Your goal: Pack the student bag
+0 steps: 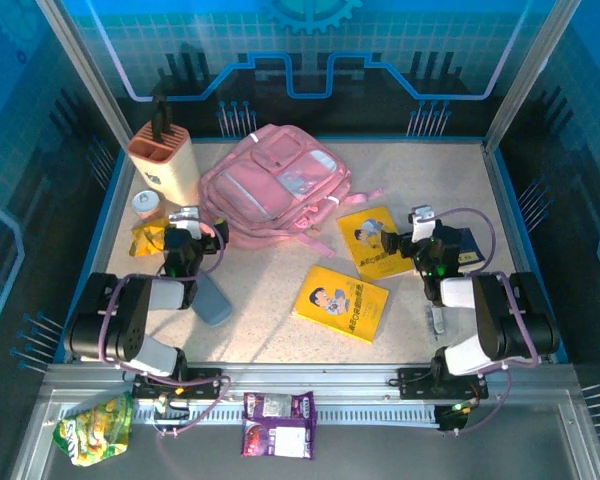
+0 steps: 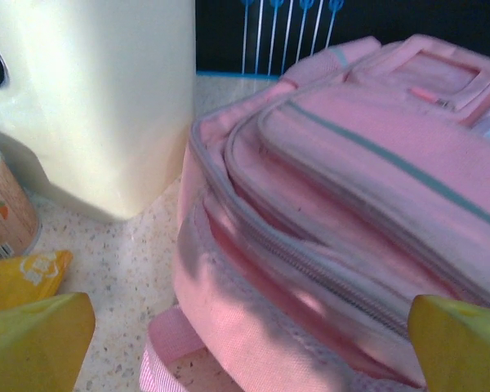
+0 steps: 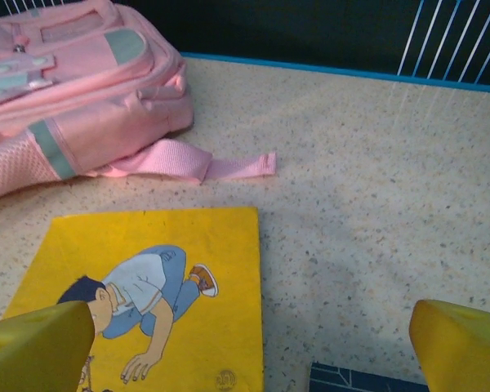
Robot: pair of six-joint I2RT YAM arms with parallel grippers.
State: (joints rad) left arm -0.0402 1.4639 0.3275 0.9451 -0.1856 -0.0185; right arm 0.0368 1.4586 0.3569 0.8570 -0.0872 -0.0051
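The student bag lies flat, front pockets up, at the far middle of the table, a little left of centre, with a cream holder just to its left. Your left gripper hangs at its near-left corner with the jaws wide apart and nothing between them. Your right gripper is spread just as wide over a yellow book to the bag's near right. Expect the bag to be soft and probably light. The fabric should fold, sag and slide on the smooth top rather than hold its shape, so a pull with one arm is likely to drag the whole thing. Pinch it where the cloth is doubled and firm, such as the raised seam along the zip line or the flat pink strap trailing from its near-right side. The zip looks shut from the left wrist, and its puller cannot be made out. Hold the body down with one arm while the other works.
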